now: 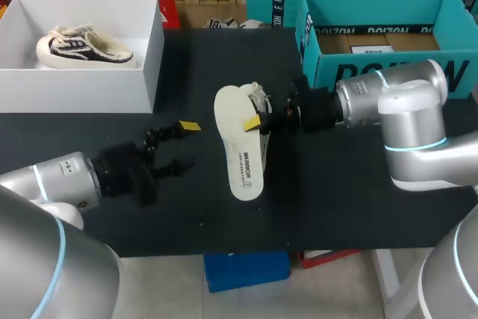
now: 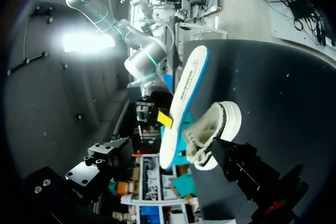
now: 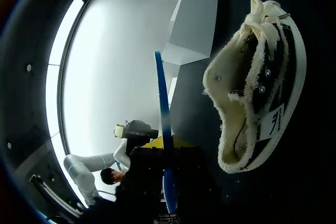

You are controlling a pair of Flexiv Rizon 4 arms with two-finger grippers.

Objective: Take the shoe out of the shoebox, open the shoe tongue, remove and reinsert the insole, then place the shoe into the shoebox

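A cream insole with a blue underside is held up in the air over the table's middle, and my right gripper is shut on its rim. In the right wrist view the insole shows edge-on between the fingers. A cream and dark low shoe lies on the table right behind the insole, its opening facing my right gripper. My left gripper hangs open a little left of the insole, with nothing between its fingers. From its wrist view the insole and shoe are ahead of it.
A white shoebox stands at the back left with another shoe inside. An open teal box stands at the back right, close behind my right arm. The dark tabletop reaches to the front edge.
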